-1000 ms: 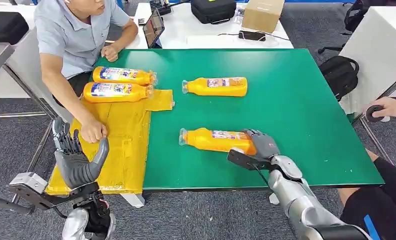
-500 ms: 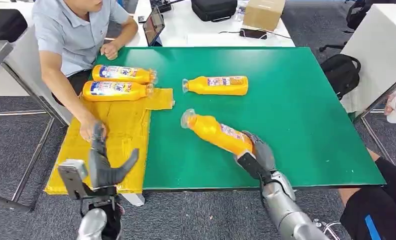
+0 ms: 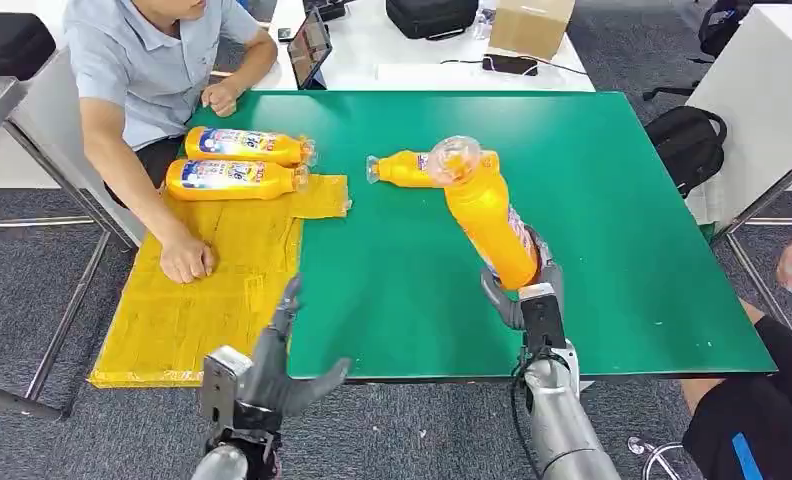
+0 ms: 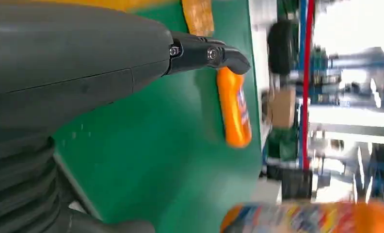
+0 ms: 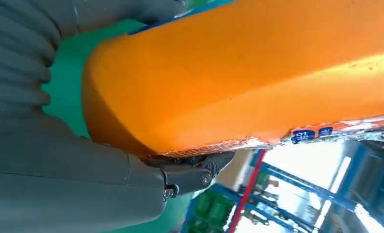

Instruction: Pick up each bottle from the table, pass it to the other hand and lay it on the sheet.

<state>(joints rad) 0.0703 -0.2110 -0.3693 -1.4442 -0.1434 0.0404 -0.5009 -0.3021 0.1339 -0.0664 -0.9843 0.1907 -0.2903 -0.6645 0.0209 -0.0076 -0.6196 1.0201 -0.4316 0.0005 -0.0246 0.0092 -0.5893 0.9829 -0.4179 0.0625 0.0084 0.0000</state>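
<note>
two bottles [image 3: 237, 163] on yellow sheet [image 3: 207, 285]

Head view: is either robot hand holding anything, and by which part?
The right robot hand grips an orange bottle around its base end, cap end raised. The left robot hand holds nothing.

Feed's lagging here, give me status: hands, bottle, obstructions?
Right hand grips lifted bottle by its base. Left hand open, near table edge. Person's hand rests on yellow sheet.

Right robot hand [image 3: 525, 291] grips raised, tilted bottle [image 3: 489, 214] above table [image 3: 622, 200]
</note>
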